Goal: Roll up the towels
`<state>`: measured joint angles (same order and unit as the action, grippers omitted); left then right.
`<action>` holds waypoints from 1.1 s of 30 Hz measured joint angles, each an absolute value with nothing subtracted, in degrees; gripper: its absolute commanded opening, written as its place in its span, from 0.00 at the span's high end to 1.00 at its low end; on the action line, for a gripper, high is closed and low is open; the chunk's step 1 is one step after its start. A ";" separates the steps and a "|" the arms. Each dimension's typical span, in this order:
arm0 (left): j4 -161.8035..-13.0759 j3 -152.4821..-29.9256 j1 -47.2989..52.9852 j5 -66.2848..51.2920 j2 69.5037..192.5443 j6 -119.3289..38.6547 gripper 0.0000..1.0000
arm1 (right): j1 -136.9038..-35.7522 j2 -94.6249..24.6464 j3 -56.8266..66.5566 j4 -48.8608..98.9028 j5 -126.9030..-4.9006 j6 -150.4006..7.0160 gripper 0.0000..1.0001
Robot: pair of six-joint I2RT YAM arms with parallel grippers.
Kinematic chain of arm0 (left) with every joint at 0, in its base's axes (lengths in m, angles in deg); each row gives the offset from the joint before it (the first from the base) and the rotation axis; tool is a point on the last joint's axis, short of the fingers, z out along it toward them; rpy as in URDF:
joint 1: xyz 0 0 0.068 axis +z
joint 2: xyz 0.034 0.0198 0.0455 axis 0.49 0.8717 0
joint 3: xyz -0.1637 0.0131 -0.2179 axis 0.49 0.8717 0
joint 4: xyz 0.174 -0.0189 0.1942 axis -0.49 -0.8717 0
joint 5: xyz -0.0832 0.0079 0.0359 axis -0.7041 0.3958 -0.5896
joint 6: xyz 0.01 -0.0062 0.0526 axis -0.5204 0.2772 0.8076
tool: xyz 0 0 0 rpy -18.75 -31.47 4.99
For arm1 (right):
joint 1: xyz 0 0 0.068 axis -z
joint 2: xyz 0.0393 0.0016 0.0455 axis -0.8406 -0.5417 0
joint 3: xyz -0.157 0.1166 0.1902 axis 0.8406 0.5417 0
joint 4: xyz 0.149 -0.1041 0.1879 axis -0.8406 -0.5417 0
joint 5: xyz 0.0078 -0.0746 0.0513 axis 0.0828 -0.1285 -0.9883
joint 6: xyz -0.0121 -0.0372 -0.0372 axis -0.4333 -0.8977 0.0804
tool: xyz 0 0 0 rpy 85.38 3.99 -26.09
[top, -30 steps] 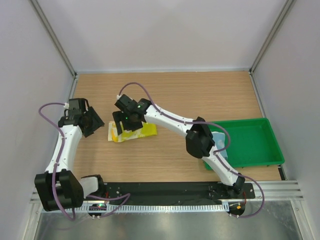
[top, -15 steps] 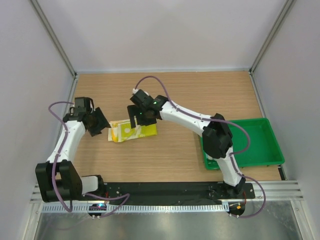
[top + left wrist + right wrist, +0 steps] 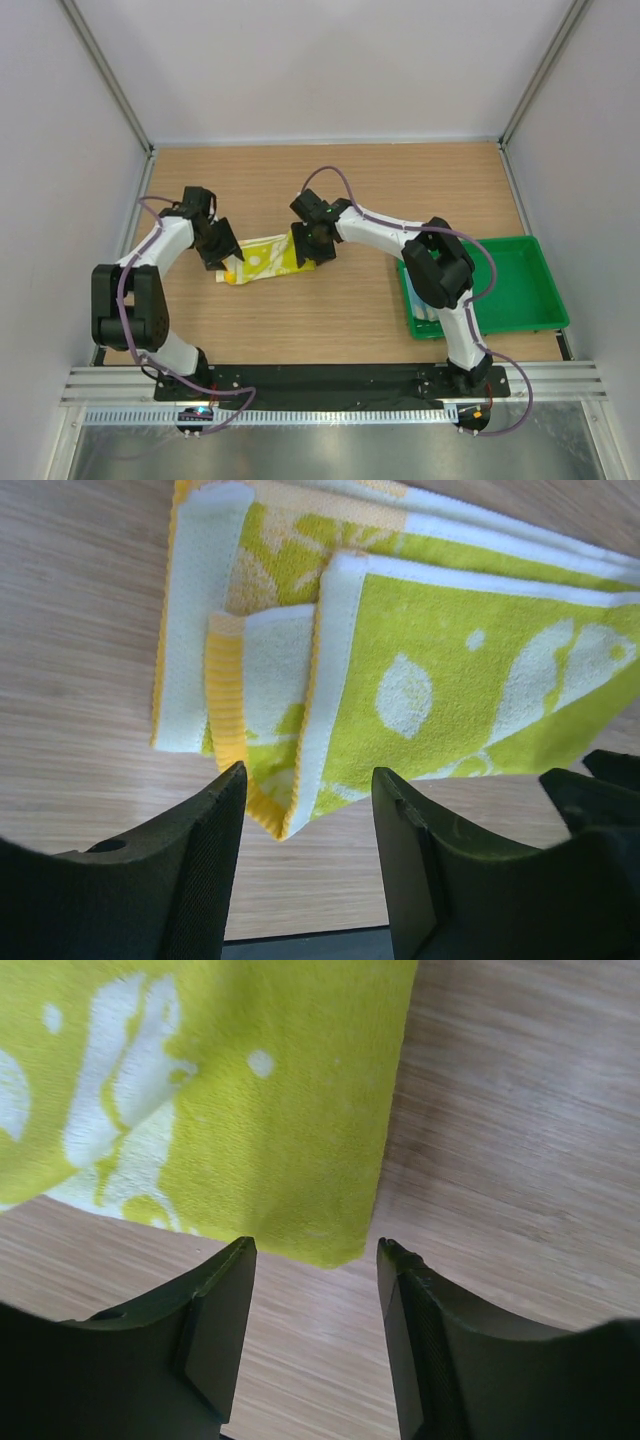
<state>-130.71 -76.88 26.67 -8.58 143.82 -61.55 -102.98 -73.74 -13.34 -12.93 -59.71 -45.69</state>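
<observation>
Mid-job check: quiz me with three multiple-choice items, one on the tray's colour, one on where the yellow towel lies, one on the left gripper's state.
1. What colour is the tray? A green; B red; C white.
2. Where does the yellow towel lie? A in the tray; B flat on the table, between the left gripper and the right gripper; C draped over an arm.
3. How is the left gripper? A shut on the towel; B out of view; C open, holding nothing.
Answers: 1 A, its walls are green. 2 B, it rests on wood, a gripper at each end. 3 C, its fingers stand apart before the towel's corner.
</observation>
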 measured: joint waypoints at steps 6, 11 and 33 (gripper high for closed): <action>-130.03 -79.52 26.32 -8.54 148.52 -62.34 0.51 | -102.94 -74.50 -9.19 -11.53 -60.70 -46.56 0.54; -129.97 -80.92 24.83 -8.08 153.02 -63.13 0.56 | -102.76 -74.11 -7.79 -9.54 -61.68 -46.93 0.61; -131.06 -88.44 22.93 1.85 155.14 -63.00 1.00 | -102.48 -67.86 4.34 0.99 -66.69 -46.26 0.69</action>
<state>-131.06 -88.44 22.93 1.85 155.14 -63.00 -102.48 -67.86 4.34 0.99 -66.69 -46.26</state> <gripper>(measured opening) 0.008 0.308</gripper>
